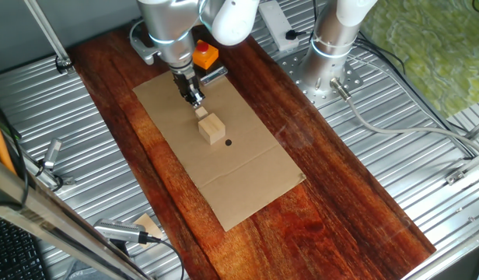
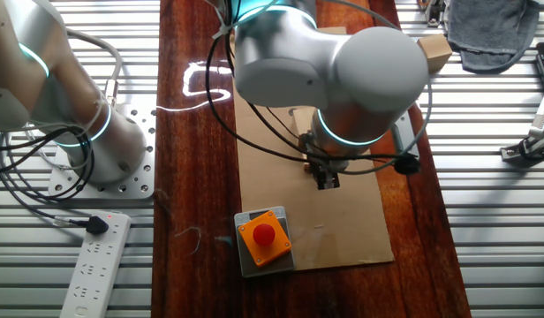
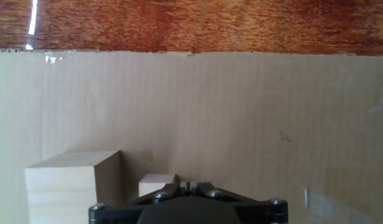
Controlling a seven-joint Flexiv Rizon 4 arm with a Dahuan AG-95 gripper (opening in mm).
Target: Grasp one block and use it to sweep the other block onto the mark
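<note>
The gripper [image 1: 195, 99] hangs low over the cardboard [image 1: 247, 183], fingers drawn nearly together; they hold nothing. Just beyond the fingertips lies the small cube [image 1: 201, 113], touching or almost touching the larger block [image 1: 212, 128]. The black mark [image 1: 228, 142] sits close beside the larger block, on its far side from the gripper. Both blocks look light, rigid and smooth-faced. Judged grip: opposite flat sides of the small cube, squarely, since bare wood may slip.
</note>
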